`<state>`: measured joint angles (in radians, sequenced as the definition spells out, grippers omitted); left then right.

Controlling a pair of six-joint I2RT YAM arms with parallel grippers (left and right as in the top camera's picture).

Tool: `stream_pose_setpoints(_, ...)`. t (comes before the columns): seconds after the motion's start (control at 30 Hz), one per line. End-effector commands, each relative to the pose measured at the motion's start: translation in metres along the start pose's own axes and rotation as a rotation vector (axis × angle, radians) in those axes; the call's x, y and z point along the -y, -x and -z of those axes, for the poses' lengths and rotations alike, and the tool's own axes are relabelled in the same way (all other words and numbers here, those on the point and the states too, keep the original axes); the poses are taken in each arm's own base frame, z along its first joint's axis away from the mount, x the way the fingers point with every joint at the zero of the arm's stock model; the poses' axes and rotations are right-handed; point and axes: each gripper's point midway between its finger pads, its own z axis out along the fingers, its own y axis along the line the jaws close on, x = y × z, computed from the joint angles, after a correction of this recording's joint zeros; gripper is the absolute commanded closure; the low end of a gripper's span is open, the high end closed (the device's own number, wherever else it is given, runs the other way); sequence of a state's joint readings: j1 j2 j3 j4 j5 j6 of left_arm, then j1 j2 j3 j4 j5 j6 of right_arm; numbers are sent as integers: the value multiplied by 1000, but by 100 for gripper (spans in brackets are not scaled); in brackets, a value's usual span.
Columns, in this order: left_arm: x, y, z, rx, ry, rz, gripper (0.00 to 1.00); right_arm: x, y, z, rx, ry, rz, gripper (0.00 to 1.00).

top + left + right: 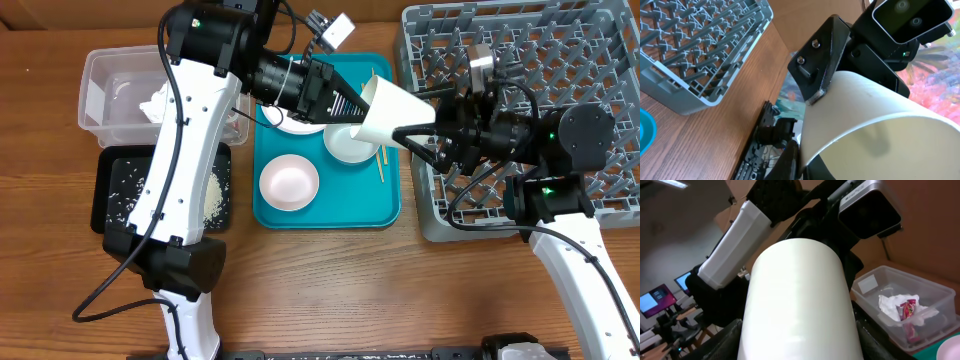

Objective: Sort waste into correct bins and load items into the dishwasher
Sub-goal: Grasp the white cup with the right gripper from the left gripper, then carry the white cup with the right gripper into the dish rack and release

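Small white cup (395, 112): held in the air on its side, mouth to the left, above the teal serving tray (330, 212) and a white bowl (345, 148).

Left gripper (362, 100): closed almost fully, pinching the cup's wall at the rim. In the left wrist view one finger (822, 60) lies on the outside.

Right gripper (420, 112): jaws parted, one on each side of the cup's closed end. They grip the cup.

Left arm: reaches rightward over the clear plastic tub (95, 95).

Right arm: bends over the grey lattice dish rack (600, 60), gripper pointing left.
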<state>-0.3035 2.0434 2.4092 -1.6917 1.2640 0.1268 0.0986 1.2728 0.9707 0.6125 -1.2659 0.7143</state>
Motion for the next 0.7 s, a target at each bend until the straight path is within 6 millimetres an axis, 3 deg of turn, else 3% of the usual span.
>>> stream_pose_setpoints(0.0, 0, 1, 0, 2, -11, 23, 89, -11, 2, 1, -27, 38, 40, 43)
stream_pose_setpoints(0.2, -2, 1, 0, 2, -4, 23, 85, -1, 5, 18, -27, -1, 32, 51)
stream_pose_setpoints(0.4, -25, 6, 11, 23, 114, 42, 83, 37, 7, 62, 19, -160, -122, 52)
stream_pose_setpoints(0.53, -70, 11, 24, 37, 379, 34, 79, 59, 5, 89, 66, -260, -248, 51)
stream_pose_setpoints(0.63, -125, 15, 59, 68, 763, 84, 79, 76, -3, 100, 95, -331, -348, 51)
stream_pose_setpoints(0.67, -135, 15, 68, 79, 849, 101, 79, 81, -7, 102, 102, -360, -373, 51)
